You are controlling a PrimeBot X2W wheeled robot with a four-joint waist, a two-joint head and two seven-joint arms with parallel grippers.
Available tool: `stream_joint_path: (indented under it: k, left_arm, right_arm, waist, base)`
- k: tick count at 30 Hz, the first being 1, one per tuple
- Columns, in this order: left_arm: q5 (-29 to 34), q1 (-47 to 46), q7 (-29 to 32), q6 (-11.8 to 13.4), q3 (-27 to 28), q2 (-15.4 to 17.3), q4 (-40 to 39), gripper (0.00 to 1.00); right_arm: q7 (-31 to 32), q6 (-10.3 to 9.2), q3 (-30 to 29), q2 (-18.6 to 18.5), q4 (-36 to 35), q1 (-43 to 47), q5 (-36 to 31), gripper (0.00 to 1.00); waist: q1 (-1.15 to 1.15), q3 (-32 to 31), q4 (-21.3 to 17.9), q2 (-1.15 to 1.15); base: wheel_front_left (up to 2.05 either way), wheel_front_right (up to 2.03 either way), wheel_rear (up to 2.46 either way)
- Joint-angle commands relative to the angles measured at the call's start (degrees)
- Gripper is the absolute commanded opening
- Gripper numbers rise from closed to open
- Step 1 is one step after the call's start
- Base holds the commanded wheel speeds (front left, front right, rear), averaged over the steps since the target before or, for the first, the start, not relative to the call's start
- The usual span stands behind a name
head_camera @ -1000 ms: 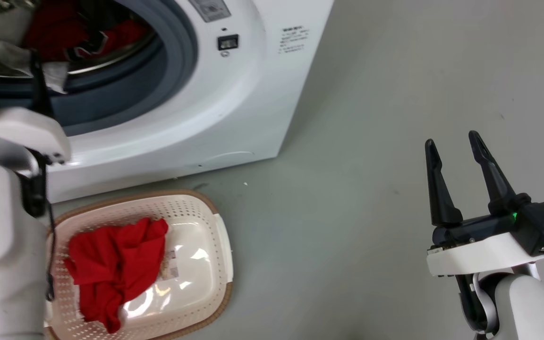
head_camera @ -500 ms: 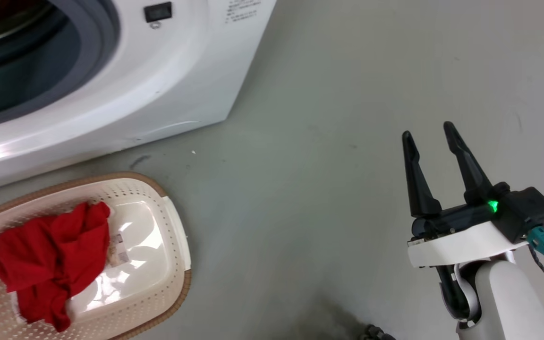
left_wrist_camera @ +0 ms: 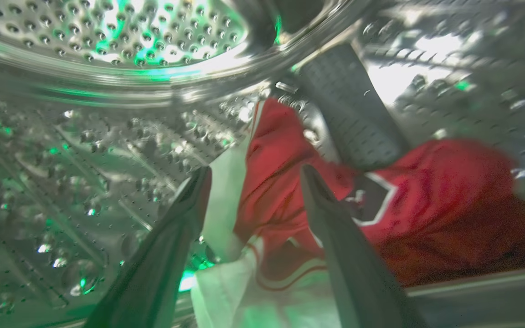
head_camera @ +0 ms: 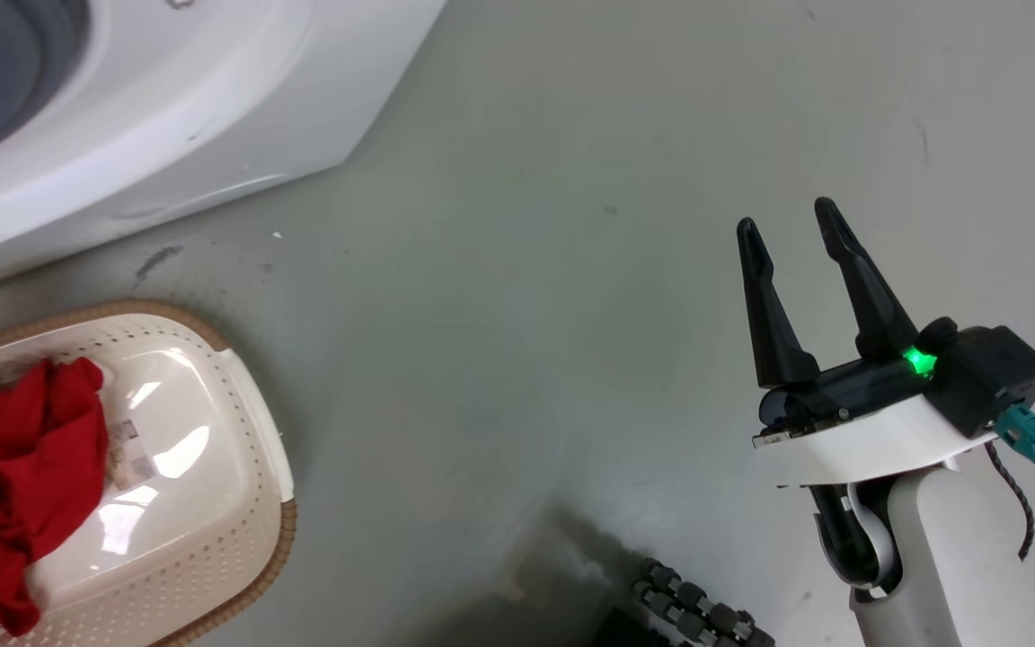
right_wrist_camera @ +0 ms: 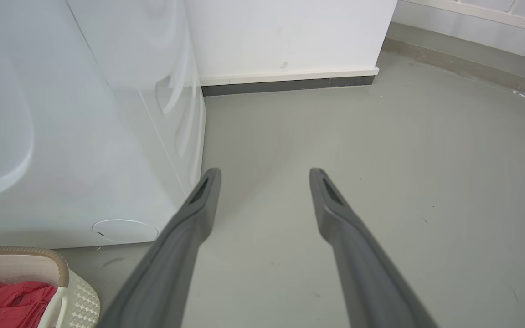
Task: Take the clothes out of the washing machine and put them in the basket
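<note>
In the left wrist view, the perforated steel drum (left_wrist_camera: 84,159) of the washing machine curves from 9 o'clock up to 12. The left gripper (left_wrist_camera: 254,169) is inside it, its two fingers spread wide and clamped on nothing. The patterned garment (left_wrist_camera: 426,205), red with white panels and a dark diamond mark, lies on the drum wall from the centre out to 4 o'clock. Part of it shows in the gap between the fingers; whether they touch it I cannot tell. A dark ribbed paddle (left_wrist_camera: 349,105) stands at 1 o'clock, just behind the cloth.

In the head view, the plain red garment (head_camera: 14,467) is bunched at 8 o'clock inside the basket (head_camera: 257,440), beside a paper label (head_camera: 127,454) on the smooth bottom. The washing machine (head_camera: 122,135) fills the corner at 10 o'clock, near the basket but apart from it. Bare grey floor (head_camera: 526,270) spans the middle. At 4 o'clock the right gripper (head_camera: 784,216) hangs over the floor, fingers apart and empty, with a green light (head_camera: 917,361) at its base.

In the right wrist view, the basket corner sits at 8 o'clock, the washer's white side at 9, a white wall (right_wrist_camera: 290,32) at 12, and the parted fingers (right_wrist_camera: 198,214) point over open floor.
</note>
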Motion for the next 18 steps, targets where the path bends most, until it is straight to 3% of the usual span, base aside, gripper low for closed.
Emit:
stream_joint_path:
  k: [1,10,18]
  left_arm:
    - [-0.2,-0.9,2.0,-0.2,-0.5,1.7,-0.2,1.00]
    - [-4.9,1.3,13.2,-0.3,-4.0,9.1,-2.3,1.00]
    - [-8.8,4.0,22.3,-0.1,-3.7,11.2,-4.0,1.00]
  right_arm:
    - [-0.1,-0.04,0.3,0.1,-0.4,-1.2,0.4,1.00]
    - [-0.1,-0.04,1.6,0.1,-0.8,-1.7,2.4,1.00]
    - [-0.1,-0.05,1.0,0.0,-1.3,-1.4,2.6,1.00]
  waist:
    - [-0.01,1.6,-1.4,0.00]
    - [-0.01,4.4,-3.6,0.00]
    - [-0.01,5.7,-3.6,0.00]
  base:
    - [0.00,0.00,0.00]
    - [0.00,0.00,0.00]
    - [0.00,0.00,0.00]
